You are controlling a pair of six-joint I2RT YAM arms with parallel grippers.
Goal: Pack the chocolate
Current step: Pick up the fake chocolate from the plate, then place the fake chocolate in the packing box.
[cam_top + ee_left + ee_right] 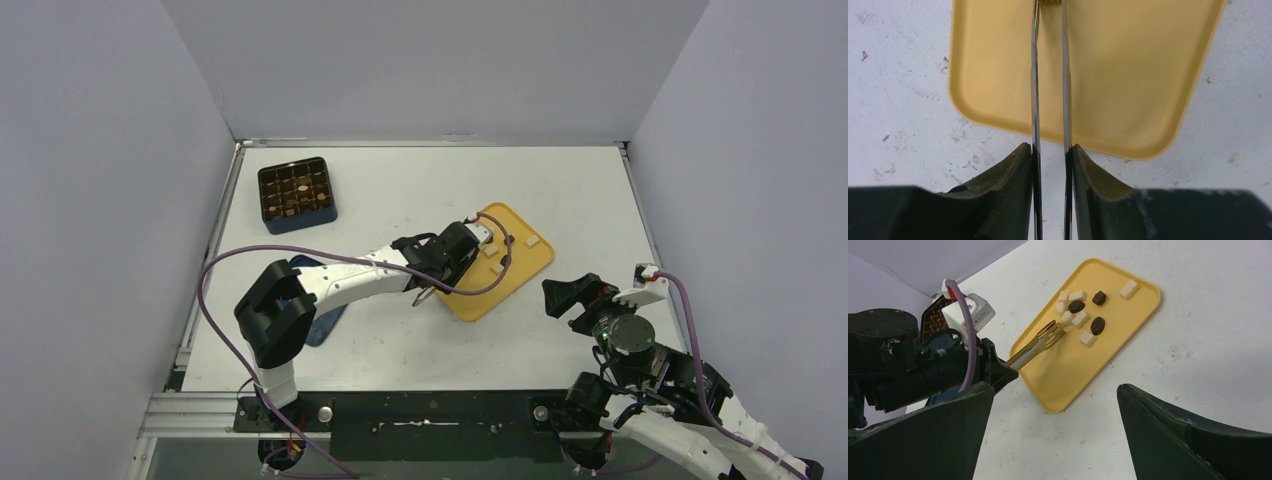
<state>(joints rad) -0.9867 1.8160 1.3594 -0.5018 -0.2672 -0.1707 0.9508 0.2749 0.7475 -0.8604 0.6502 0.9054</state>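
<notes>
The chocolate (1081, 319) is several small dark and cream pieces at the far end of the yellow tray (1068, 375); cream pieces also show in the top view (531, 241). My left gripper (1050, 147) is shut on the long metal tongs (1035, 75), which reach out over the tray (1128, 75). In the right wrist view the tongs' tips (1054, 334) hover just short of the pieces, slightly apart, with nothing seen between them. My right gripper (1055, 386) is open and empty, high over the table right of the tray (500, 275).
A dark box with a grid of compartments (296, 194), several holding pieces, stands at the back left. A flat dark blue object (325, 322) lies under the left arm. Grey walls enclose the table on three sides.
</notes>
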